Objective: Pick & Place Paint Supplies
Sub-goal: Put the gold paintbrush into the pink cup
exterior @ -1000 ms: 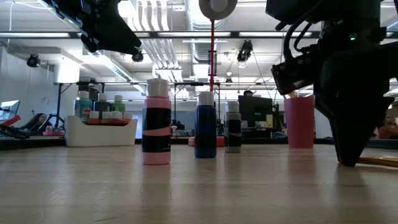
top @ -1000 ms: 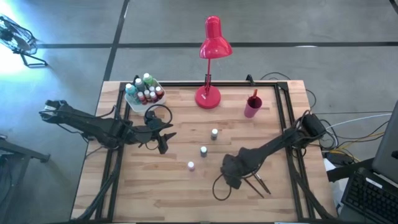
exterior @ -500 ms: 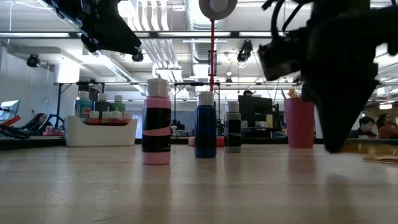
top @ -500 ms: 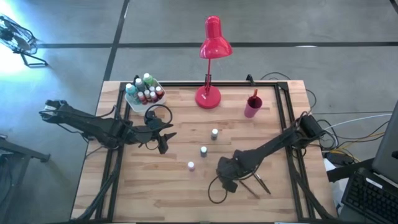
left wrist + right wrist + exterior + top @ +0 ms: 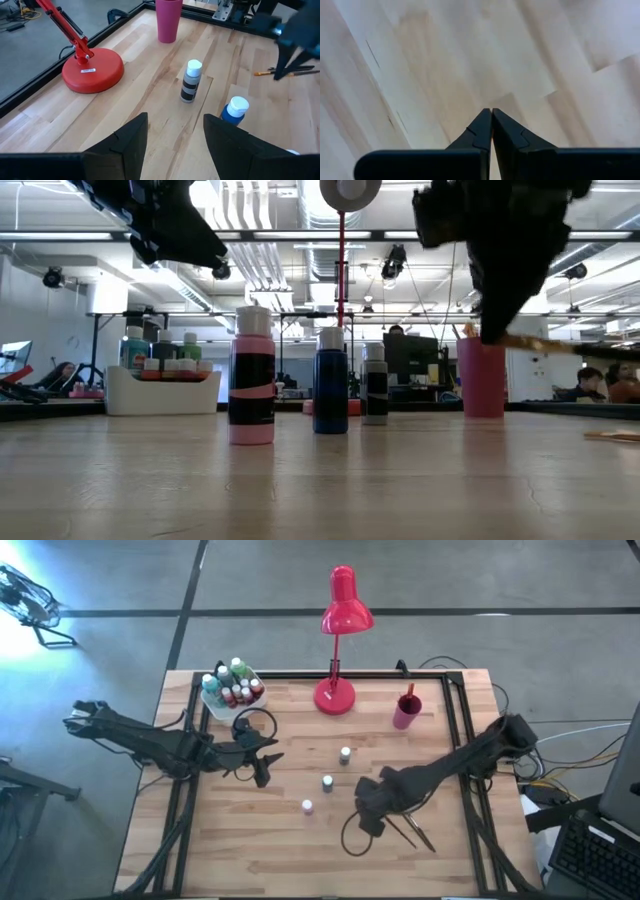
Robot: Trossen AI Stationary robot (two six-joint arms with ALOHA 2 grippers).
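Note:
Three white-capped paint bottles stand upright mid-table: pink (image 5: 252,390), blue (image 5: 331,385) and grey-labelled (image 5: 190,82). More bottles fill a white tray (image 5: 232,690) at the far left. My right gripper (image 5: 490,330) hangs above the table's near right part, shut on a thin paintbrush (image 5: 540,343). Another brush (image 5: 418,835) lies flat on the wood below it. My left gripper (image 5: 175,135) hovers open left of the bottles, holding nothing. The right wrist view shows the shut fingers (image 5: 480,130) but no brush. My right gripper pinches the paintbrush's shaft (image 5: 505,338) at its fingertips, coming from above and pointing steeply down, across the brush. The brush sticks out sideways, nearly level and lifted clear of the table. The exact spot along the shaft is hidden by the fingers.
A red desk lamp (image 5: 338,640) stands with its base at the far middle. A pink cup (image 5: 406,712) stands to the lamp's right with something dark sticking out of it. Black frame rails run along the table's left and right sides. Bare wood lies along the near edge.
My right gripper has risen from the table top beside the brushes and tipped a little. One paintbrush has come up with it and now hangs clear of the wood, while another stays lying where it was.

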